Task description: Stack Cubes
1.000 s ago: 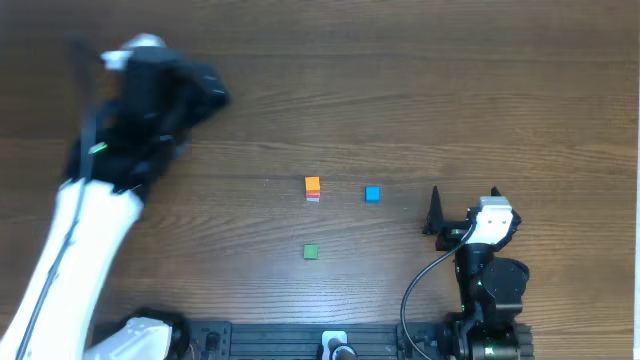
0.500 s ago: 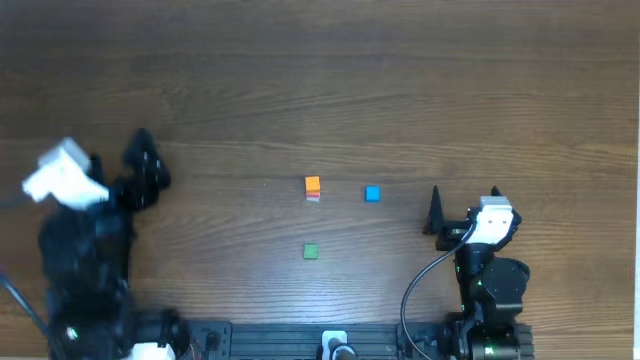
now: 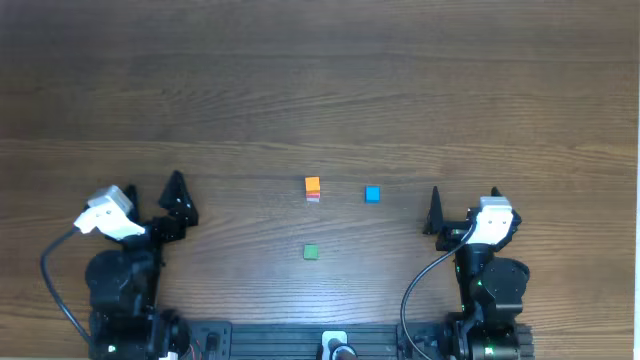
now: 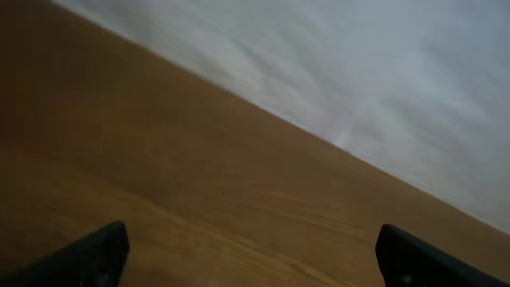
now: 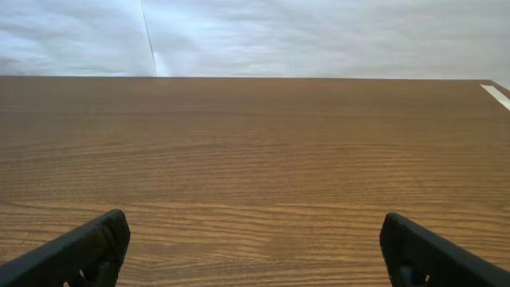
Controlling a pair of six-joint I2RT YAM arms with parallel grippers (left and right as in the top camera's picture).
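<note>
An orange cube (image 3: 312, 184) sits on top of a red cube (image 3: 313, 197) near the table's middle. A blue cube (image 3: 372, 194) lies just to their right, and a green cube (image 3: 310, 252) lies nearer the bases, below the small stack. My left gripper (image 3: 158, 206) (image 4: 251, 243) is open and holds nothing, raised over the table at the left, well away from the cubes. My right gripper (image 3: 465, 207) (image 5: 253, 227) is open too, raised over the table at the right, to the right of the blue cube, with bare wood ahead of it.
The brown wooden table (image 3: 320, 90) stretches wide behind the cubes. A pale wall (image 5: 319, 36) stands past its far edge. Both arm bases and their cables sit along the near edge.
The left arm has drawn back from high over the table's left side and come back near its base, still well above the table. The cubes and the right arm have not moved.
</note>
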